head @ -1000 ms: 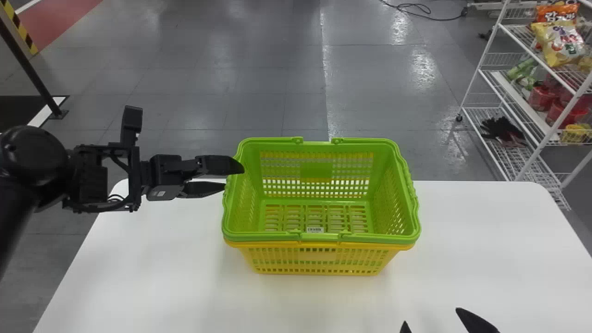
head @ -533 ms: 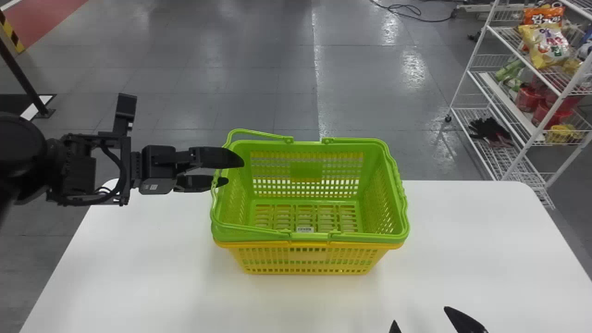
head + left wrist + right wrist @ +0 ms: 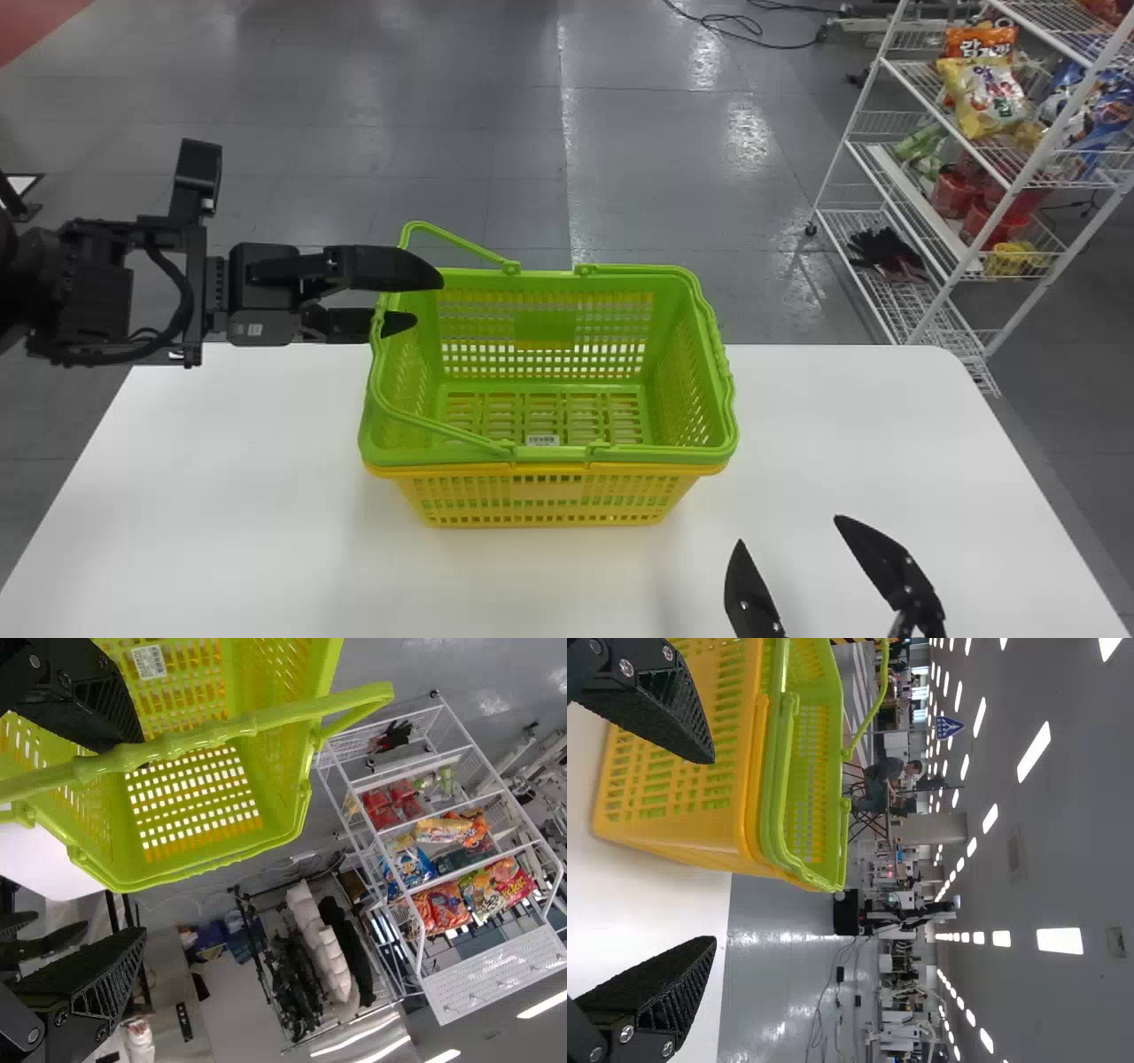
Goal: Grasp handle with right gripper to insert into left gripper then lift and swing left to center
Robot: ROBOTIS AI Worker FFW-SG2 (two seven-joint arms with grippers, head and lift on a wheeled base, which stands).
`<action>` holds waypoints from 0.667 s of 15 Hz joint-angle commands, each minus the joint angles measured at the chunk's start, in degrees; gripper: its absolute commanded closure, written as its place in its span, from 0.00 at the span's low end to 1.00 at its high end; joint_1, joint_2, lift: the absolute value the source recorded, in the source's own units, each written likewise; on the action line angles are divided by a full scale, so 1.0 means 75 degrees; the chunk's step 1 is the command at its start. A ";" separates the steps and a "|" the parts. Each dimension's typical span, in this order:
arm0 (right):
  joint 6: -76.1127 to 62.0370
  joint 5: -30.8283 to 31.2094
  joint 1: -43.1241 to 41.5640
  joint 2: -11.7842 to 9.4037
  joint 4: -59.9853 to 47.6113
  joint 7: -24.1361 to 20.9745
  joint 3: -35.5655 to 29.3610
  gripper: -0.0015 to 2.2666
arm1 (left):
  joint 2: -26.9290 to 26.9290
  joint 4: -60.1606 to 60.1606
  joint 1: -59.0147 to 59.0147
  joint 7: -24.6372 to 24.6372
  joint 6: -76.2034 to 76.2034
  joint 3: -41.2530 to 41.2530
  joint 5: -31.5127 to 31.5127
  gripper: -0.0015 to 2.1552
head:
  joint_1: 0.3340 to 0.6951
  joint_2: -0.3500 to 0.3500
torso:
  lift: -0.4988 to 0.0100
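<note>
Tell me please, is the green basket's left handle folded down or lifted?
Partly lifted: in the head view, the left handle slopes up away from the green basket, while the right handle lies down along the edge.

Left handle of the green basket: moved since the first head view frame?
Yes, upward: the handle lay along the green basket's rim then; now it slants up from its hinges, clear of that rim.
</note>
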 commanded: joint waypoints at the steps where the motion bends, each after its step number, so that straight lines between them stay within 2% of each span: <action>1: 0.0362 0.0012 -0.0368 0.0000 -0.0009 -0.0070 -0.0024 0.03 | -0.0033 0.0100 -0.0181 0.0003 0.0069 -0.0090 0.0080 0.08 | 1.00 0.42 | 0.80; 4: 0.0854 0.0012 -0.0766 0.0000 -0.0067 -0.0199 -0.0141 0.04 | -0.0139 0.0217 -0.0474 0.0003 0.0116 -0.0289 0.0139 0.08 | 1.00 0.39 | 0.80; 6: 0.1136 0.0012 -0.0954 0.0000 -0.0161 -0.0281 -0.0246 0.08 | -0.0221 0.0276 -0.0649 0.0038 0.0163 -0.0418 0.0162 0.08 | 1.00 0.37 | 0.80; 9: 0.1745 0.0211 -0.1235 -0.0012 -0.0325 -0.0281 -0.0387 0.29 | -0.0443 0.0393 -0.0919 0.0050 0.0186 -0.0582 0.0197 0.08 | 1.00 0.33 | 0.80; 10: 0.1956 0.0281 -0.1341 -0.0024 -0.0325 -0.0281 -0.0387 0.42 | -0.0525 0.0405 -0.0989 0.0073 0.0210 -0.0629 0.0209 0.08 | 1.00 0.31 | 0.80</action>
